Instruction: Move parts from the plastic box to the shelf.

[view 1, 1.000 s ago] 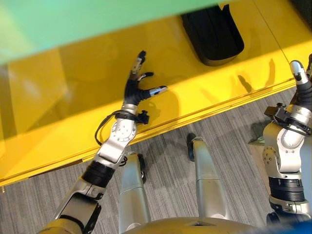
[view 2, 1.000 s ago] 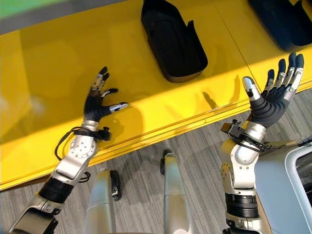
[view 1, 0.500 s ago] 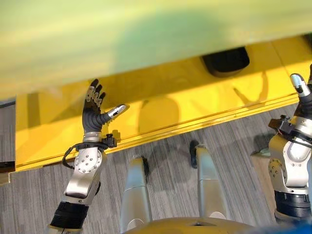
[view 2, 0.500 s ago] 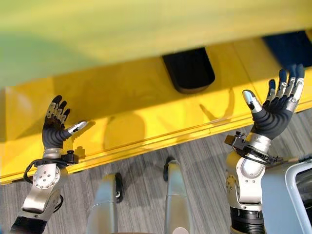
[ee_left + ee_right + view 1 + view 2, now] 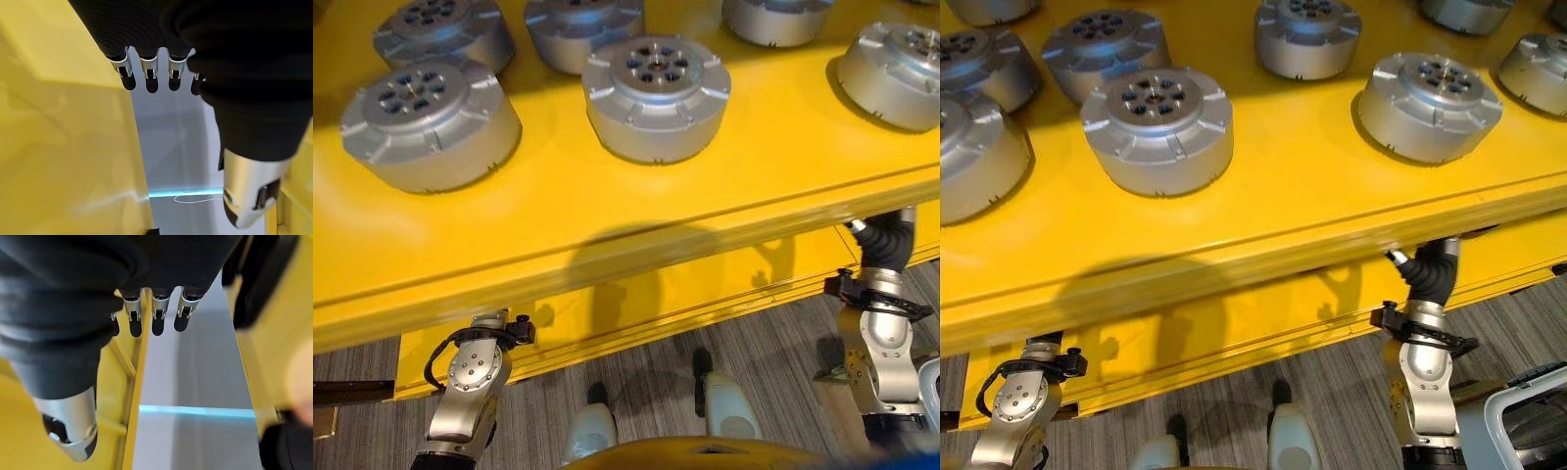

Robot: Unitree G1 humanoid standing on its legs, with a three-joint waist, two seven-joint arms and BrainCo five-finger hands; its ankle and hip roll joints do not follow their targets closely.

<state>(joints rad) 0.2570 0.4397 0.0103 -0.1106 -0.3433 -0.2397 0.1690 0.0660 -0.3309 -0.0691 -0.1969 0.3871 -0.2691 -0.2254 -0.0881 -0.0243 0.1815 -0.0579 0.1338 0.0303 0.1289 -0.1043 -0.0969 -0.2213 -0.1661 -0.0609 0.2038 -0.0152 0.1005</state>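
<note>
Round metal parts [image 5: 656, 93] crowd the yellow shelf [image 5: 607, 211], narrow gaps between.

You will find nothing to read here: no text, label, number or sign stands on the yellow shelf [image 5: 636, 211] or on the round metal parts [image 5: 656, 93] that sit on it, and their tops carry holes and bolts alone.

Both arms reached up; the left hand [image 5: 205, 63] and right hand [image 5: 73, 298] held fingers straight, holding nothing.
</note>
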